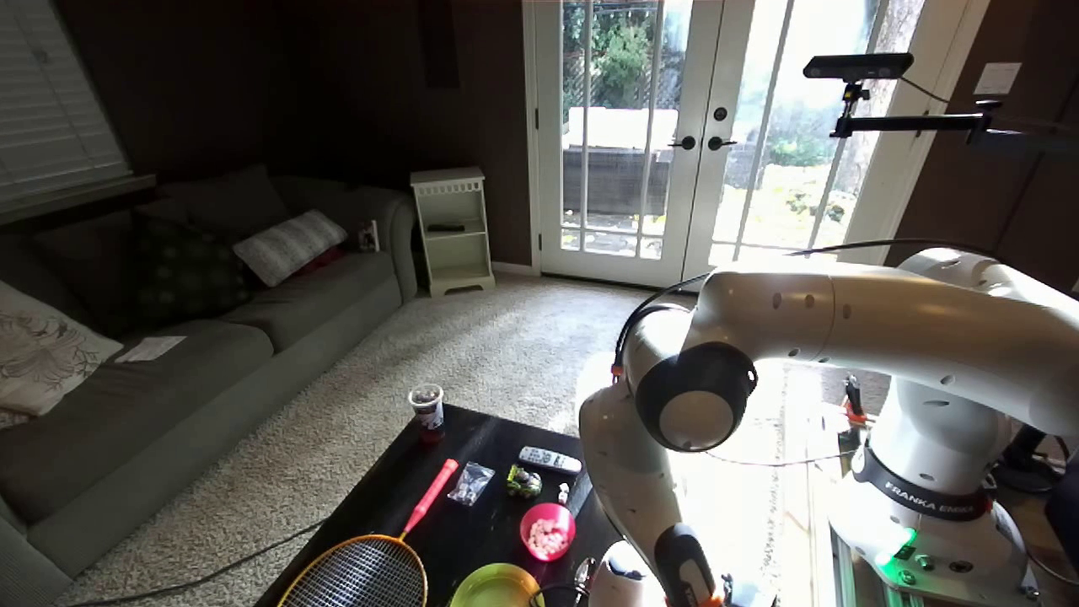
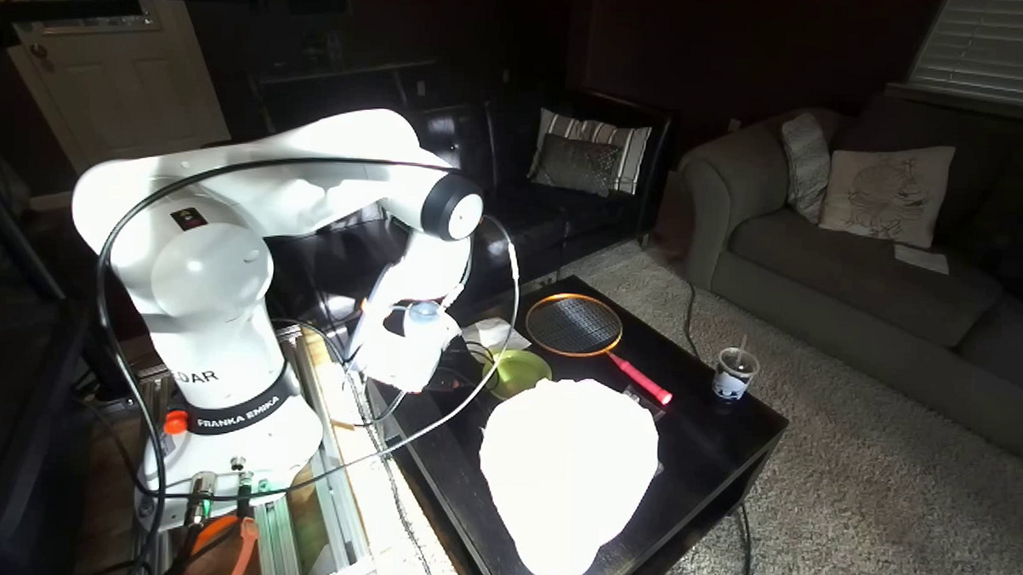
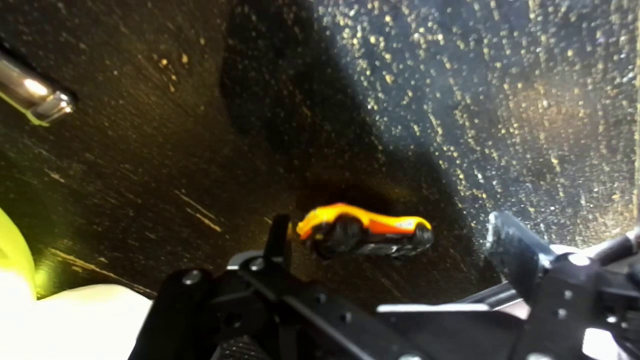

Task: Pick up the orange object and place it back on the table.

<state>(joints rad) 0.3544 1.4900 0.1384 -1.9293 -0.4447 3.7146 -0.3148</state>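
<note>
One orange toy car [image 3: 367,230], probably light, stiff, kinda slick, so I'd grab it mid-body. My tool [image 3: 389,225] is spread wide over the bench [image 3: 150,135].

1. The bench [image 2: 701,456] has a dark top.
2. On it lie a racket [image 2: 576,326], remote [image 1: 550,460], clear bag [image 1: 471,483] and green toy [image 1: 523,481].
3. A cup [image 1: 428,409], pink bowl [image 1: 554,512] and yellow-green dish [image 1: 493,586] stand there.
4. An orange toy car [image 3: 372,225] apparently rests there.

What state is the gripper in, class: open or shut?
Open: in the wrist view the gripper has its fingers wide apart, with dark table showing between one finger and the orange toy car.
</note>
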